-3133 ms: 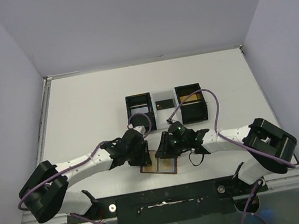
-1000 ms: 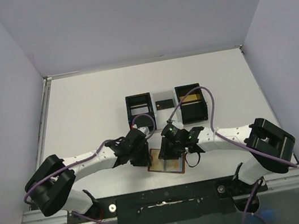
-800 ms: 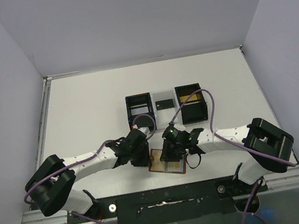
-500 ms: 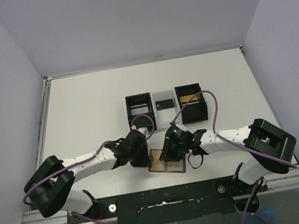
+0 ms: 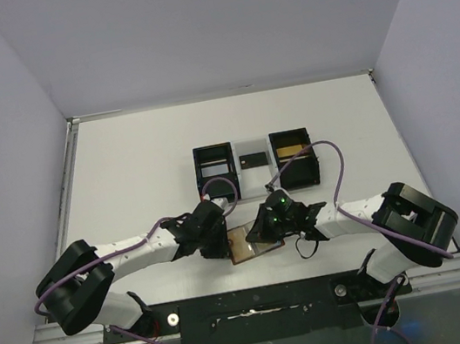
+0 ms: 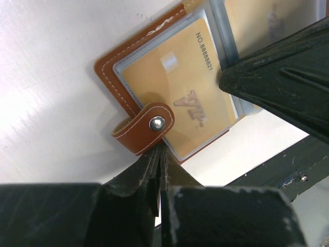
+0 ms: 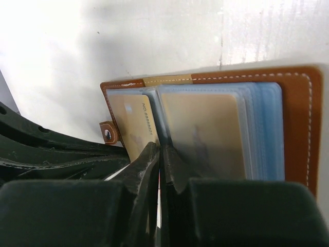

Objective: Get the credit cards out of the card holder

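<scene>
The card holder [image 5: 244,247] lies open on the table between the arms, a brown leather wallet [image 6: 110,64] with blue-grey inner pockets [image 7: 267,128]. Gold credit cards sit in its clear pockets: one on the left page [image 6: 180,98] [image 7: 132,121] and one on the right stack [image 7: 205,128]. My left gripper [image 5: 222,244] [image 6: 162,147] is shut, its tips touching the lower edge of the snap tab [image 6: 141,135]. My right gripper [image 5: 261,234] [image 7: 163,149] is shut partway along the pockets' inner edge, right at the fold. Whether either pinches anything is hidden.
A black-and-white three-compartment tray [image 5: 215,167] stands behind the wallet. A small black card [image 5: 253,159] lies in its middle and a gold card [image 5: 293,150] in its right compartment. The dark rail [image 5: 252,302] at the table's near edge runs just in front of the wallet.
Both grippers have closed. The right gripper has hardly moved over the wallet, and less of the wallet shows beneath it. The left arm has hardly moved.
</scene>
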Tool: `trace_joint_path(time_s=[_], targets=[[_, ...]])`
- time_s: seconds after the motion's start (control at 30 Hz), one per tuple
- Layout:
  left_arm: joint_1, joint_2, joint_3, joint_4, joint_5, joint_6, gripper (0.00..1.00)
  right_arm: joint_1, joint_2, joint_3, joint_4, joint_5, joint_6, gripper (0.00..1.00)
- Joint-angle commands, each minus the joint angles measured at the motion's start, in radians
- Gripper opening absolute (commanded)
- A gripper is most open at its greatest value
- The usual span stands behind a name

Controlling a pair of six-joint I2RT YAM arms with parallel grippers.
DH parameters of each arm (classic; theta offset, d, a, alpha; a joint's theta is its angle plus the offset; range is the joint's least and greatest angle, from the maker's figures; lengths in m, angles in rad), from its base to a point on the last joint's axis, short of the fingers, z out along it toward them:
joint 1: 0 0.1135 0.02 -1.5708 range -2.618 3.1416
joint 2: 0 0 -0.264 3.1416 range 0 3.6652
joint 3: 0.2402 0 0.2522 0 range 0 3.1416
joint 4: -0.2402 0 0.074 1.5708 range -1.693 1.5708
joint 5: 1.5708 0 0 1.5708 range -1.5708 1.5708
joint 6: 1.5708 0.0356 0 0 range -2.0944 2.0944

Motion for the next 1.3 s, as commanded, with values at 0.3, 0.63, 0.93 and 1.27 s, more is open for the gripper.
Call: trace_joint_path(time_s=[0.3,0.63,0.93,1.27], targets=[[-0.014,0.003,0.008,0.008,-0.028,-0.016,0.00,0.000,-0.097,0.050,-0.018,-0.026,-0.114,0.00],[-0.015,0.001,0.008,-0.005,-0.045,-0.008,0.00,-0.053,-0.133,0.024,-0.062,-0.046,-0.161,0.00],[-0.014,-0.009,0.008,-0.010,-0.056,-0.006,0.00,-0.114,-0.128,0.012,-0.059,-0.142,-0.214,0.00],[-0.011,-0.127,0.105,-0.088,-0.105,0.006,0.30,-0.053,-0.041,0.107,-0.164,-0.045,-0.203,0.11]])
